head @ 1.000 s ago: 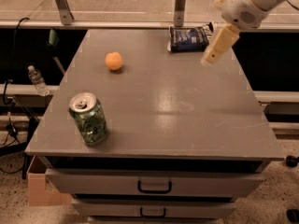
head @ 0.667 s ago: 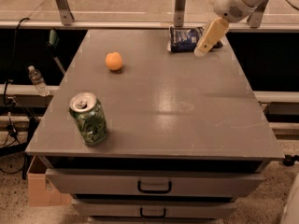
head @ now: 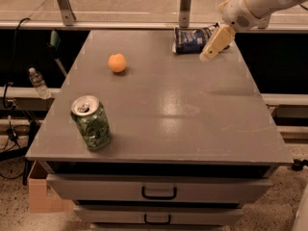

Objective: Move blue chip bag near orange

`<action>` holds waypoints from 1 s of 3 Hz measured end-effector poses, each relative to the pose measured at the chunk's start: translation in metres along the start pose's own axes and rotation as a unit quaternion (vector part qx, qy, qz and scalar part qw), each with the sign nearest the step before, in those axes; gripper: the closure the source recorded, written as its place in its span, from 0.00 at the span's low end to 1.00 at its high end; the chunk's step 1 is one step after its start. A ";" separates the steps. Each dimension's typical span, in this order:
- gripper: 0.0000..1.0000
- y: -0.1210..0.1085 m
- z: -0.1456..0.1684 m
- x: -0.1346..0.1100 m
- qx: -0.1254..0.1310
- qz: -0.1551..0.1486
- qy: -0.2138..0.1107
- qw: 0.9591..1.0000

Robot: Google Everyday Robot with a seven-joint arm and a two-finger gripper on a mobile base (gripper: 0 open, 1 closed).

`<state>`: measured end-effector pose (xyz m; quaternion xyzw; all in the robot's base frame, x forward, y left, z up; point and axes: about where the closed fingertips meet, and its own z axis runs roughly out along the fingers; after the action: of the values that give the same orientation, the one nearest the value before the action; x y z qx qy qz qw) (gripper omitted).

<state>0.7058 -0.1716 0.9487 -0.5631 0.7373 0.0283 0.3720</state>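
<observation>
The crinkly dark navy foil chip bag with white lettering (head: 191, 39) lies flat at the far edge of the grey rectangular worktop (head: 192, 109); its long axis runs roughly along that far edge, with one crimped end towards the picture's left and the other towards the right. The robot's cream-coloured end effector (head: 208, 55) hangs at the bag's right-hand end, slanting down from the white arm so that its tip sits just beside the bag's near right corner; whether it touches the foil cannot be told, but it is open; it holds nothing that shows. From the end effector, then, the bag lies immediately to the picture's left and slightly farther back, which puts the approach end-on to the long axis rather than across the narrow width; my judgement is that a grasp wants either a turn of the wrist or a shift over the bag's middle. The small round plain orange fruit (head: 117, 62) sits well apart from the bag, to its left and a little nearer the camera; the green patterned soda can (head: 91, 123) stands farther still from the bag, near the front left corner.
</observation>
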 end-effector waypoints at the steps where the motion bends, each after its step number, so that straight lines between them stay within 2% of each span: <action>1: 0.00 -0.013 0.020 0.028 0.018 0.064 -0.042 0.997; 2: 0.00 -0.028 0.039 0.048 0.041 0.117 -0.086 0.989; 3: 0.00 -0.047 0.057 0.063 0.064 0.150 -0.116 0.980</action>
<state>0.7695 -0.2136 0.8883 -0.4136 0.7657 0.1018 0.4819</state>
